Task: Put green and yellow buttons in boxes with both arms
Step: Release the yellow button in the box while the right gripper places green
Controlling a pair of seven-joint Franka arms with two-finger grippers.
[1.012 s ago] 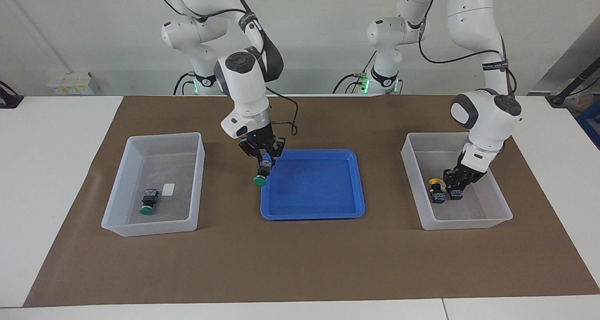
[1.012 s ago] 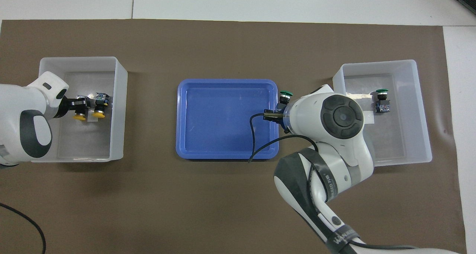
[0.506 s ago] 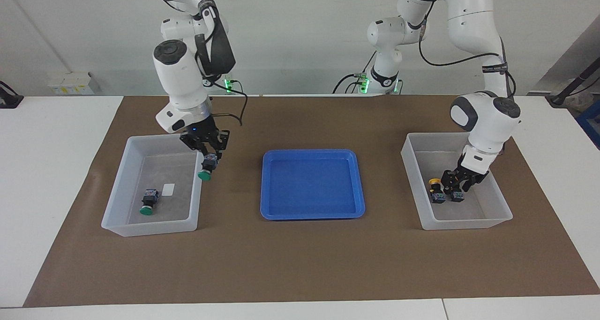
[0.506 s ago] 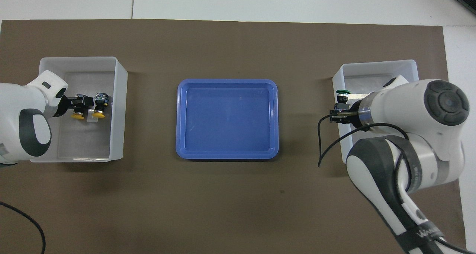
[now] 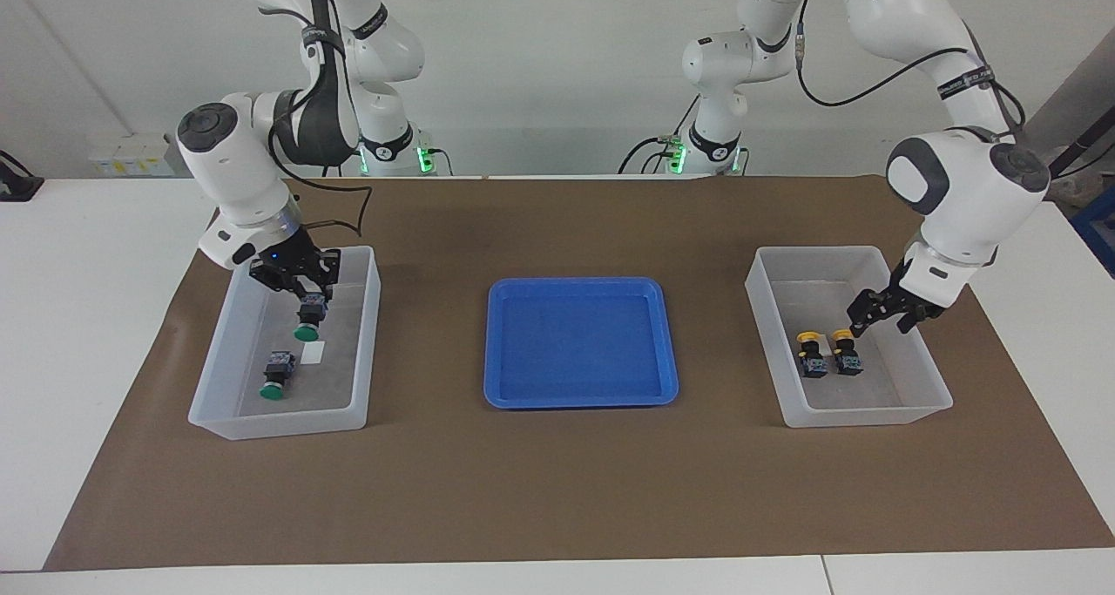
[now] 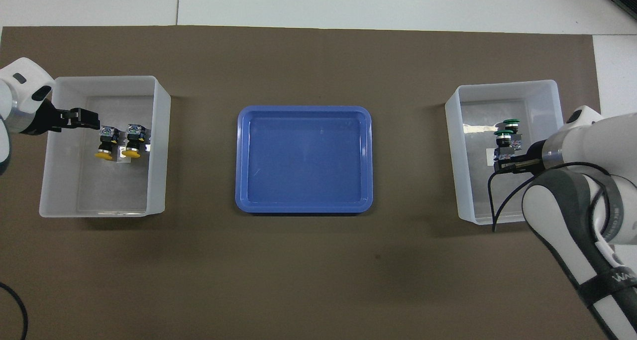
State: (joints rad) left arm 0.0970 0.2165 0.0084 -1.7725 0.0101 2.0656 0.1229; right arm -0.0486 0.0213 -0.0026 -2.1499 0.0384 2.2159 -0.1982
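Right gripper (image 5: 307, 292), clamped on a green-capped black push-button (image 5: 307, 323), hangs in the translucent whitish plastic bin (image 5: 228, 316); overhead view shows both green caps. Left gripper (image 5: 881, 314) open above yellow-capped buttons (image 5: 826, 353).

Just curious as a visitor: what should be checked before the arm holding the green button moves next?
Right arm's jaws grip the black push-button with round green cap: ok.
It hangs over the translucent whitish plastic box at the right arm's end: ok.
Drop spot clear of the green-capped button lying there: cannot tell.
Both yellow-capped buttons lie in the other whitish box: ok.
Left arm's jaws above, clear of them: ok.
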